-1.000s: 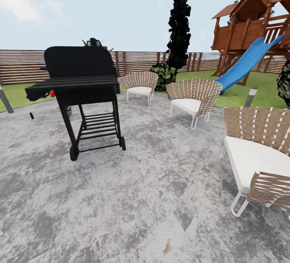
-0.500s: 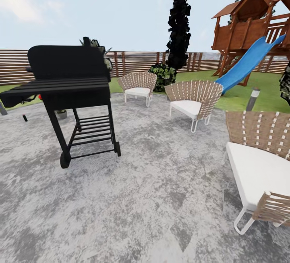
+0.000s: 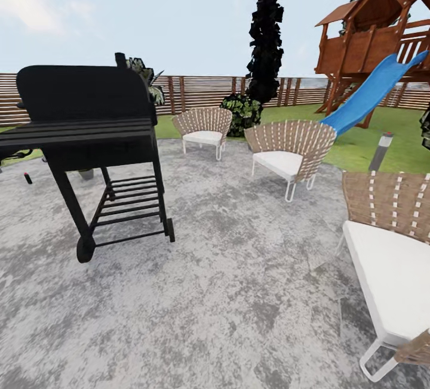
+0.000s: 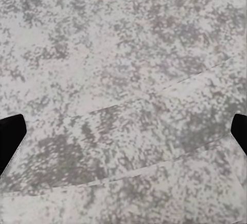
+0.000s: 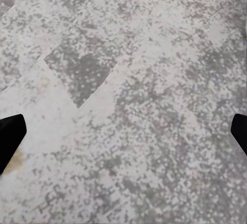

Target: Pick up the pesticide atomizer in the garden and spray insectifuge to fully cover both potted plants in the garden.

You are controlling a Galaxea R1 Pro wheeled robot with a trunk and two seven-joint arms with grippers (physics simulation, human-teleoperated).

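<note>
I am in the garden, on the grey stone patio [image 3: 227,281]. A small slim dark bottle with a red tip, which I take for the pesticide atomizer [image 3: 27,178], stands far left on the stone beyond the grill. A small grey pot [image 3: 87,173] shows under the grill's body, and its plant is hidden, so I cannot tell if it is one of the potted plants. My left gripper [image 4: 123,136] hangs open over bare stone, black fingertips [image 4: 10,141] wide apart. My right gripper [image 5: 123,136] is open too, above stone, holding nothing.
A black wheeled grill [image 3: 89,138] stands close at the left, between me and the bottle. Three wicker chairs [image 3: 289,150] ring the right side, the nearest one [image 3: 394,258] close by. Beyond lie lawn, a wooden playhouse with blue slide [image 3: 373,88], a dark cypress [image 3: 264,37] and the slatted fence [image 3: 203,90].
The camera has moved: the grill, bottle and pot have slid left and grown larger, and the nearest chair has slid right and lower. Nothing in the scene itself has moved.
</note>
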